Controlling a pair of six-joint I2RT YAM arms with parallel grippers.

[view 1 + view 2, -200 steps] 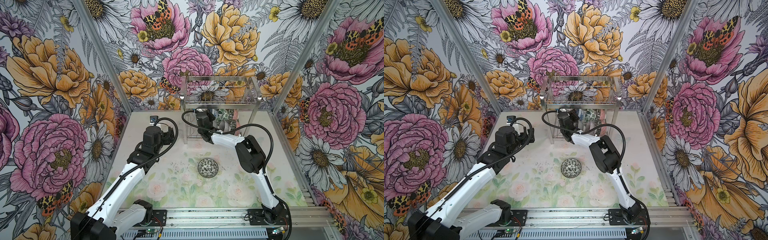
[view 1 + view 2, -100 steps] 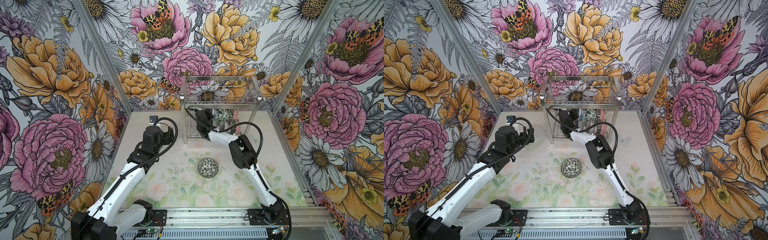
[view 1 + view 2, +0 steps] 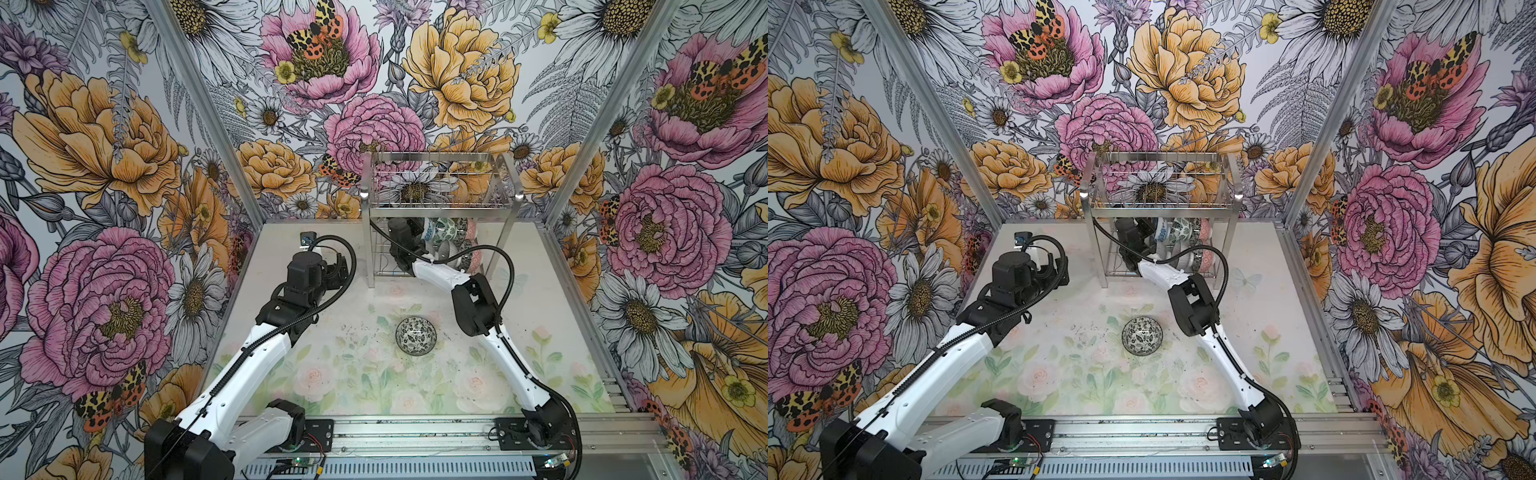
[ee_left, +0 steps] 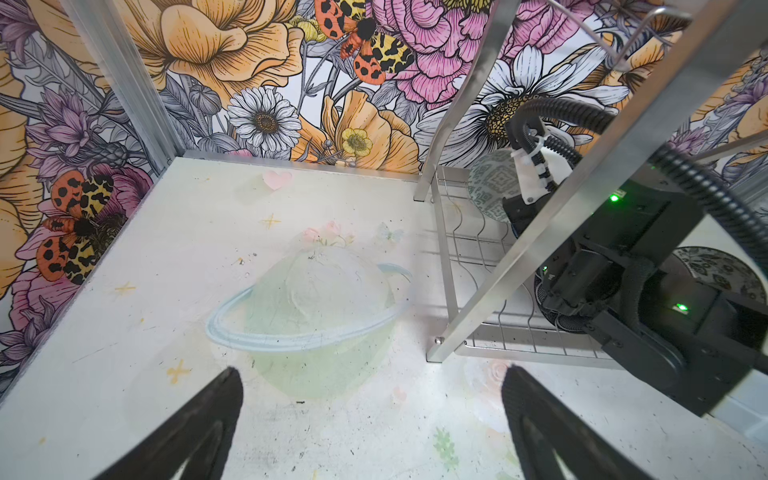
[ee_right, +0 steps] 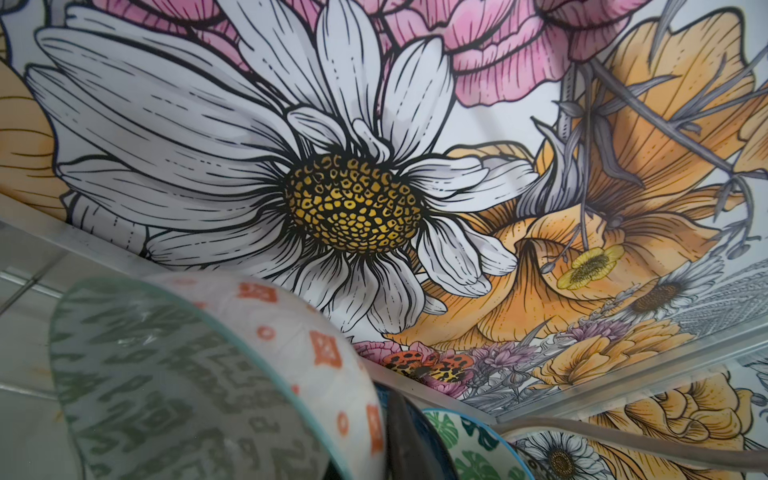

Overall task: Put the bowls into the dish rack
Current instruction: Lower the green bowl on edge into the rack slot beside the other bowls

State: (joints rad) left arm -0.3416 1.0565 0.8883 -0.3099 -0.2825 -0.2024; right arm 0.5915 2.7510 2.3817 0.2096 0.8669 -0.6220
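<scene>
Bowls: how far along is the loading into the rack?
Done: several bowls already stand on the lower shelf of the rack. In hand: the right pincer, inside the rack, looks shut on a green-patterned bowl. To do: one black-and-white bowl sits on the table; the left pincer is open and empty.

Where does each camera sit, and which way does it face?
Both top views: high over the front rail, looking down and back at the dish rack and floral bowl; left arm and right arm show.
Left wrist: on the left arm, facing the rack's side; left fingers, open, and the right arm show.
Right wrist: inside the rack's lower tier, facing the back wall past the green-patterned bowl; a sliver, likely a finger.
Shared: both wrist views show that bowl.
</scene>
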